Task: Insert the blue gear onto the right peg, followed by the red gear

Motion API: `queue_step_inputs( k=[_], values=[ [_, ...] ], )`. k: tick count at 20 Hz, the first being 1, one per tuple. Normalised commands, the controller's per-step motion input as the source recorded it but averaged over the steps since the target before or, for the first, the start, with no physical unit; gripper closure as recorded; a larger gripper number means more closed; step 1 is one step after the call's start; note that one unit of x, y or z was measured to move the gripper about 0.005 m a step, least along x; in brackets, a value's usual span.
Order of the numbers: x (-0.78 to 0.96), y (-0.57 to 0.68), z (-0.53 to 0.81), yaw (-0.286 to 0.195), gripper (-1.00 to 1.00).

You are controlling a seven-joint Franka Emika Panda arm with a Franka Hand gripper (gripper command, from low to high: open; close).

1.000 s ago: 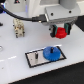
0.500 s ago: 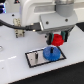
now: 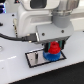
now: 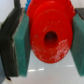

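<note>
Red gear (image 3: 52, 48) lowered (seemingly) onto blue gear (image 3: 54, 55).

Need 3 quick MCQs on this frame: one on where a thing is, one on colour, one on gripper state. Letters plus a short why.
1. Where is the blue gear?
A. on the plate
B. off the plate on the white table
C. in the gripper

2. What colour is the gear between the gripper fingers?
A. blue
B. green
C. red

3. What is the gripper doing?
A. open, holding nothing
B. shut on the red gear
C. shut on the blue gear

Answers:
1 A: in the exterior view the blue gear lies on the grey plate, under the gripper.
2 C: the wrist view shows the red gear between the green pads.
3 B: the pads press both sides of the red gear.
</note>
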Motion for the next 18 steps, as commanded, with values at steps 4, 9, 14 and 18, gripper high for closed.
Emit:
queue_step_inputs(
  k=[4, 9, 14, 18],
  values=[
    [0.06, 0.01, 0.03, 0.000, 1.00],
    [0.00, 0.00, 0.21, 0.000, 1.00],
    [0.07, 0.00, 0.23, 0.000, 1.00],
    [0.13, 0.00, 0.05, 0.000, 1.00]
  ],
)
